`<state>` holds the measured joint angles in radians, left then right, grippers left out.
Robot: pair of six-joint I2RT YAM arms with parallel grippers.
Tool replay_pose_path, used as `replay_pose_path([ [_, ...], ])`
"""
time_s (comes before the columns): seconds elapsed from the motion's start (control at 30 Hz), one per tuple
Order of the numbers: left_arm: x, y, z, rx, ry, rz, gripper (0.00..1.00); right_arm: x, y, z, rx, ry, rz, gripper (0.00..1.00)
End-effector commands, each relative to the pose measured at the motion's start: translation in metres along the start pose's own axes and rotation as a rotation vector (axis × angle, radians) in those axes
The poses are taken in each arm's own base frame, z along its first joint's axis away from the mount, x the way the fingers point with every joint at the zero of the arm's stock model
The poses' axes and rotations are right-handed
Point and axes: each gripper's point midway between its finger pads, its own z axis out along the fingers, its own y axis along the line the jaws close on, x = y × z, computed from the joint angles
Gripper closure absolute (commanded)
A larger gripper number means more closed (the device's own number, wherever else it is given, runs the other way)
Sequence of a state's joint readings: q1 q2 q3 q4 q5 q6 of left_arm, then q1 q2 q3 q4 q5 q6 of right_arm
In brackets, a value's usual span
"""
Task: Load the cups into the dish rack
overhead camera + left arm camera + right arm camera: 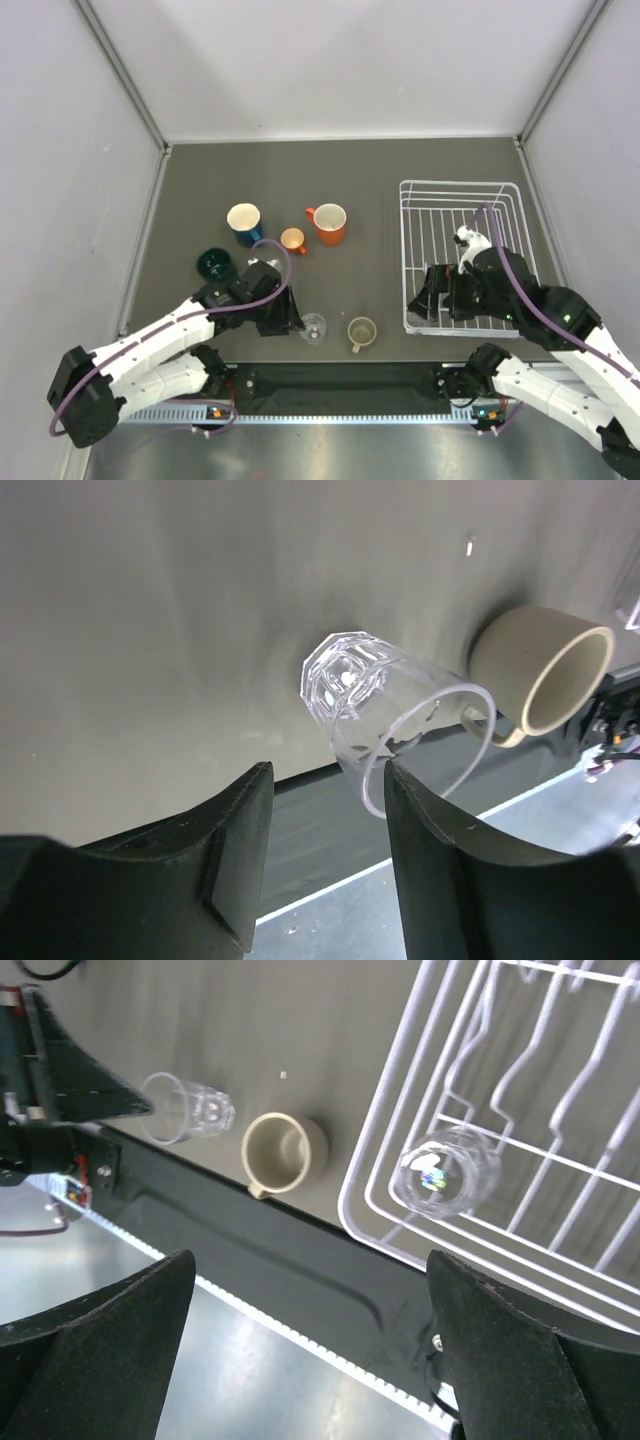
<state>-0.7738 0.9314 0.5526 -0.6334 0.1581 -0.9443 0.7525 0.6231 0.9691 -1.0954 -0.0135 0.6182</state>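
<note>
Clear glass [313, 328] sits near the front edge of the desk [370, 170], looks upright w/ mouth up, not gripped. Left claw [328, 780] is just beside it on its left. In the left wrist view the claw's fingers [235, 840] are spread and the glass lies just ahead of the tips, nearer the right-hand one; contact can't be told. Beige mug [361, 333] is just right of the glass, mouth up, handle toward the front edge. Further back, from L to R: dark green cup [214, 265] beside the left wrist, blue mug [244, 222] w/ pale inside, tiny orange cup [293, 240], large orange mug [329, 223] w/ white inside, all on the desk outside the rack. Dish rack [415, 215], white wire, is on the right half of the desk. A 2nd glass [445, 1172] is inside it at the near-left corner on the bars, seen in the right wrist view and partly in the top view. Right claw [310, 1260] hangs over that corner, fingers spread wide, holding nothing, w/ the 2nd glass below and apart from it. Left arm [150, 350] reaches low from its base to the right toward the glass. Right arm [560, 350] is bent back over the rack's front part. Desk is dark grey and matte, w/ plain white walls [330, 60] on three sides and metal frame bars in the corners.
</note>
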Motion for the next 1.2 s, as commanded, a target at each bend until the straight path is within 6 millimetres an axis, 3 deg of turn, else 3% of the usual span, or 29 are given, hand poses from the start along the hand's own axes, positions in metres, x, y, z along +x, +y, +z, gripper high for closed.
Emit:
replay_pose_path([
  [0.0, -0.004, -0.005, 0.009, 0.015, -0.022, 0.009, 0.47, -0.009, 0.024, 0.004, -0.121, -0.034, 0.017, 0.02],
  [0.27, -0.002, -0.006, 0.011, 0.040, -0.032, 0.020, 0.66, 0.001, 0.051, 0.020, -0.279, 0.004, 0.067, 0.06],
  [0.47, -0.004, -0.017, 0.007, 0.102, -0.039, 0.029, 0.86, -0.004, 0.071, 0.026, -0.365, 0.002, 0.090, 0.07],
  [0.53, -0.004, -0.022, 0.005, 0.121, -0.038, 0.035, 0.99, -0.006, 0.077, 0.028, -0.385, 0.002, 0.092, 0.07],
  [0.63, -0.009, -0.038, -0.006, 0.185, -0.054, 0.051, 1.00, -0.010, 0.087, 0.027, -0.418, -0.007, 0.089, 0.08],
  [0.73, -0.014, -0.072, -0.029, 0.335, -0.077, 0.080, 1.00, -0.014, 0.099, 0.025, -0.463, -0.025, 0.078, 0.07],
  [0.83, -0.020, -0.115, -0.068, 0.561, -0.126, 0.120, 1.00, -0.015, 0.117, 0.022, -0.524, -0.041, 0.049, 0.06],
  [0.97, -0.019, -0.158, -0.125, 0.853, -0.170, 0.137, 1.00, -0.013, 0.145, 0.016, -0.620, -0.060, -0.009, 0.05],
  [1.17, -0.016, -0.177, -0.189, 1.170, -0.251, 0.101, 1.00, -0.009, 0.186, 0.000, -0.734, -0.112, -0.097, 0.04],
])
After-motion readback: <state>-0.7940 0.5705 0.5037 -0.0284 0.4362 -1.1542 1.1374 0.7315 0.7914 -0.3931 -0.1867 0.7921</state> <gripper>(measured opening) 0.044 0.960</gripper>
